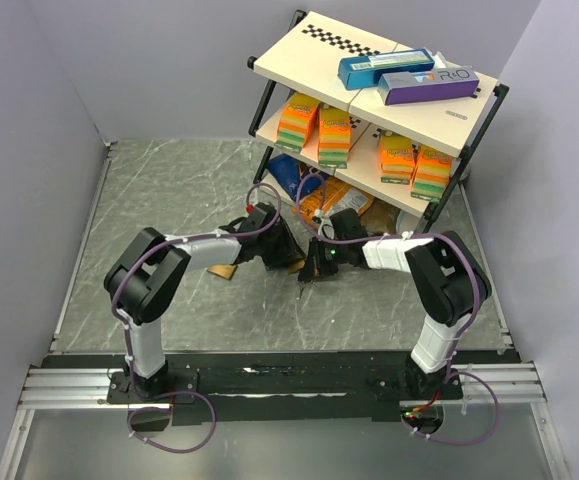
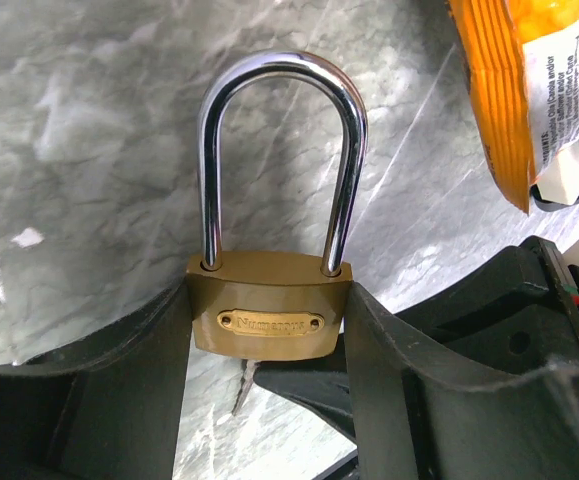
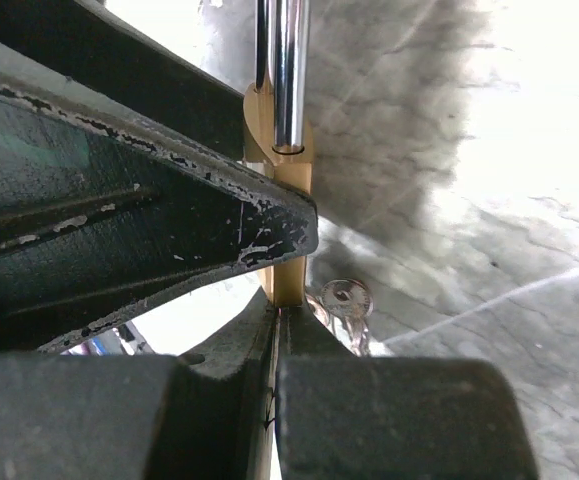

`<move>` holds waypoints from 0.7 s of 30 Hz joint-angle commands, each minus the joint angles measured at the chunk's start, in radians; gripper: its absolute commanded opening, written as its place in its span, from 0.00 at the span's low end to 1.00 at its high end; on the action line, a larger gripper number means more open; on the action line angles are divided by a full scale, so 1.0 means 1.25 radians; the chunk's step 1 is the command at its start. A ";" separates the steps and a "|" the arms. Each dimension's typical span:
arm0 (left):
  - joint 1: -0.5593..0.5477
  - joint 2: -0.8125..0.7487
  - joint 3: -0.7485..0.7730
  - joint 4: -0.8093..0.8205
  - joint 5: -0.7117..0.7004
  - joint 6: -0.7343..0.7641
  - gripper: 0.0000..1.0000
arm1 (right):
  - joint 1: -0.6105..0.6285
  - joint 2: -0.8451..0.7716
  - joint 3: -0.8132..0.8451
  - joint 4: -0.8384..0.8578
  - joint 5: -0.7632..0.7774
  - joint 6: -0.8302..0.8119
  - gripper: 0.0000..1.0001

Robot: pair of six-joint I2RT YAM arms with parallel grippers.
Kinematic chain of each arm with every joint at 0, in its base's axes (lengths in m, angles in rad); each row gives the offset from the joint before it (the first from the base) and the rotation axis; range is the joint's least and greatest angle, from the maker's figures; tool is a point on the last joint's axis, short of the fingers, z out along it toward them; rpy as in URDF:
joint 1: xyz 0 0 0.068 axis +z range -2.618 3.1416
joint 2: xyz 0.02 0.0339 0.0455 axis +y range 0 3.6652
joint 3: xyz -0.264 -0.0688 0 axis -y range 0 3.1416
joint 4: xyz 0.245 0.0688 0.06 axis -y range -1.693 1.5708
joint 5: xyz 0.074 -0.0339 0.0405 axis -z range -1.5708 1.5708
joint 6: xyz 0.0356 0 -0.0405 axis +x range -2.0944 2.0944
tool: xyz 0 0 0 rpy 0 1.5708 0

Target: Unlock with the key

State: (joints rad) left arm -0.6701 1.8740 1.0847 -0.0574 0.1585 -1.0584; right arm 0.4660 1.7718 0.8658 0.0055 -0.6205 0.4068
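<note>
Counting it up: one brass padlock (image 2: 269,292) with a silver shackle, two grippers, and one small key (image 3: 349,298) that I can actually see.

The left gripper (image 2: 269,340) has its jaws clamped on the padlock's body, one finger on each side, with the shackle pointing away over the grey marbled table (image 2: 89,150). There's a little nameplate on the brass, but it's too blurry to read.

The right gripper (image 3: 277,335) has its jaws pressed together right under the bottom of the lock. The key's round head with a hole in it sits just right of those fingertips, by the lock's underside – can't tell if anything is pinched between them.

Far right there's a shelf rack (image 1: 299,60). Its top has two boxes, one blue (image 1: 384,68) and one purple (image 1: 427,87), whose print looks like "RIO". The next tier has four colourful packs (image 1: 334,133). An orange snack bag (image 2: 514,90) lies near the lock – "Canola and/or" is about all I can make out.
</note>
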 commanded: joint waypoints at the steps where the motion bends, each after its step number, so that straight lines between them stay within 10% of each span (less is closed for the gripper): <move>1: -0.060 0.065 -0.012 -0.150 0.101 0.037 0.01 | -0.023 -0.011 0.061 0.126 0.059 -0.016 0.00; 21: -0.111 0.065 0.010 -0.154 0.141 0.032 0.01 | -0.024 -0.052 0.100 0.177 0.202 -0.003 0.00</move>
State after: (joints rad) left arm -0.6975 1.9011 1.1278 -0.0631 0.1284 -1.0523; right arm 0.4541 1.7622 0.8825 -0.0380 -0.5522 0.4004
